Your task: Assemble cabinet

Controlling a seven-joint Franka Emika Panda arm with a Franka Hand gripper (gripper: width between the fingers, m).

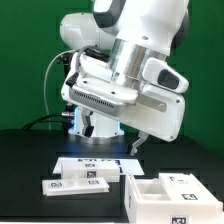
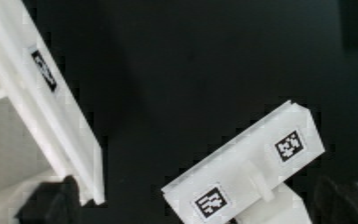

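The white cabinet box (image 1: 172,192) with inner compartments stands on the black table at the exterior view's right. Flat white cabinet panels (image 1: 75,184) with marker tags lie to its left. My gripper (image 1: 135,146) hangs above the table, over the gap between them, in plain view. In the wrist view a tagged wall of the box (image 2: 51,100) runs along one side and a long white panel (image 2: 250,165) with two tags lies slanted below my gripper (image 2: 202,212). The dark fingers (image 2: 51,205) stand wide apart. The gripper is open and holds nothing.
The marker board (image 1: 90,160) lies flat behind the panels, near the robot's base (image 1: 95,125). A black cable (image 1: 50,90) loops at the exterior view's left. The backdrop is green.
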